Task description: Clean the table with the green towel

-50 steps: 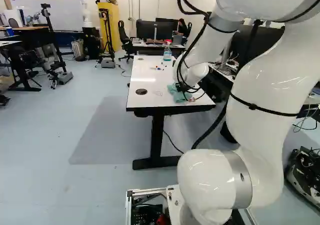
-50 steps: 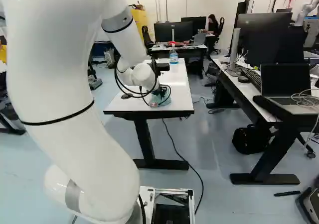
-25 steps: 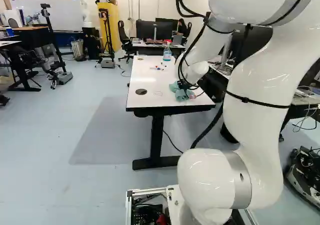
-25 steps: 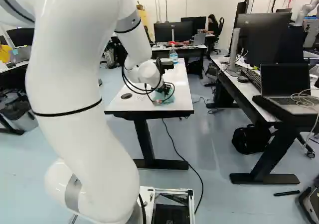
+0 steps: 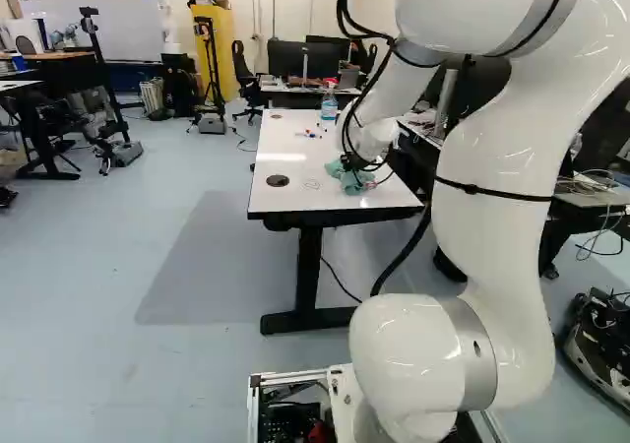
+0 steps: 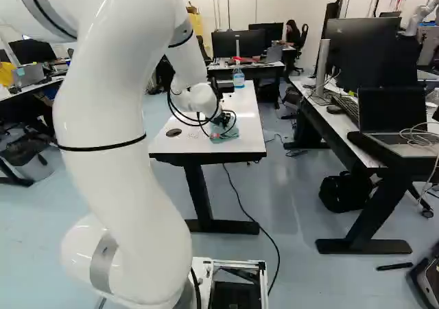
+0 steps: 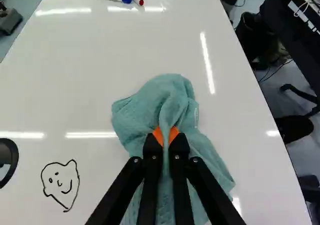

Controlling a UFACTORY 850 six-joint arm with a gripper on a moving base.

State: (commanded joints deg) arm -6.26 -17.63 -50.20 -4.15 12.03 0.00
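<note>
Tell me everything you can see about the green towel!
The towel is soft-looking, blue-green cloth with a small pale tag at one edge. It's crumpled, not folded neatly, and lies on the white table, near the end closest to the robot. The pincer squeezes a ridge of it between two orange pads. A doodled face is beside it, not touching.

You're in a robotics lab with office desks (image 6: 341,123), as you can tell from another robot (image 6: 423,14) in the background, the whiteboard (image 5: 118,25), the tripod (image 5: 210,64), the monitors (image 6: 229,44) and an open laptop (image 6: 393,112) with loose cables (image 6: 420,137).
</note>
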